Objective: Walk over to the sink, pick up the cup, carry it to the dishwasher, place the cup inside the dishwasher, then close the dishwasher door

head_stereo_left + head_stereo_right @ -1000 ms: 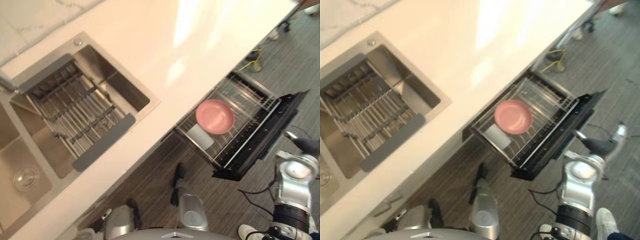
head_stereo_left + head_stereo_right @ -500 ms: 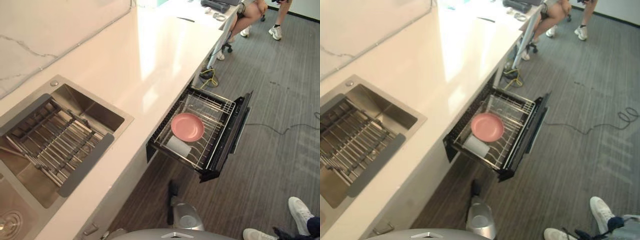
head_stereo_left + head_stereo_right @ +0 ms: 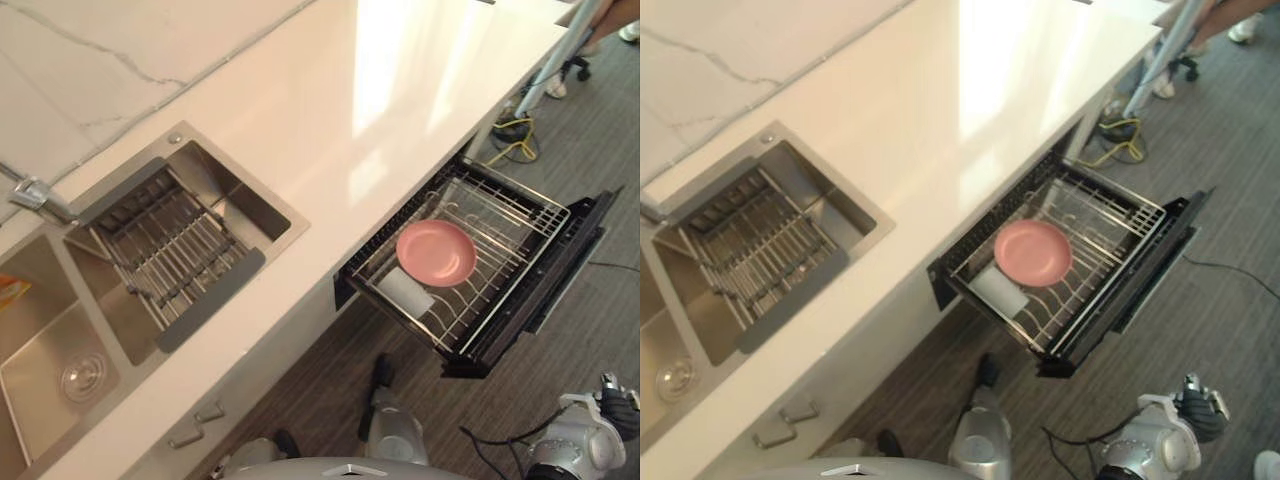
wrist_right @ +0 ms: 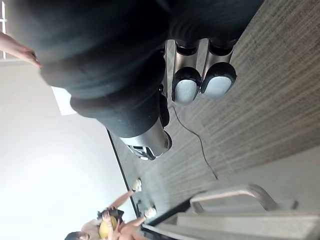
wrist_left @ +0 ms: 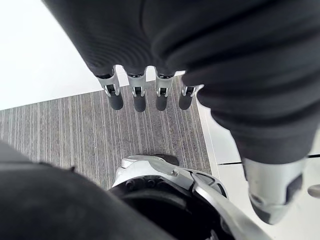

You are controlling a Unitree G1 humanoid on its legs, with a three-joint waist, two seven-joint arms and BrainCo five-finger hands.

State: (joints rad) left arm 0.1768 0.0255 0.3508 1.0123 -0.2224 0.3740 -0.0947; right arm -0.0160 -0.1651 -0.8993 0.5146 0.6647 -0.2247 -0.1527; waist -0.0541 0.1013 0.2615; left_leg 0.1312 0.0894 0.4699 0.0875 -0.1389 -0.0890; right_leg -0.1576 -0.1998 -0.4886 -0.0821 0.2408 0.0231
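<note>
- Left hand (image 5: 150,55): fingers (image 5: 139,97) are hanging straight in a row, thumb apart, gripping nothing; grey striped floor (image 5: 75,130) is showing past them.
- Right hand (image 4: 125,75): fingers (image 4: 187,85) are curled closed, carrying nothing, over the same floor out in front of the dishwasher (image 3: 560,270).
- Dishwasher: its front is standing pulled out from under the countertop (image 3: 380,110), with the wire rack (image 3: 500,200) lying exposed.
- Cup (image 3: 405,289): whitish, lying on its side inside the dishwasher's rack, at the end towards the sink.
- Pink plate (image 3: 436,253): sitting in the dishwasher's rack, just beside the cup; whether they are touching I cannot tell.
- Sink (image 3: 240,190): steel, sitting in the countertop well apart from the dishwasher, with a slatted rack (image 3: 170,245) lying across it.
</note>
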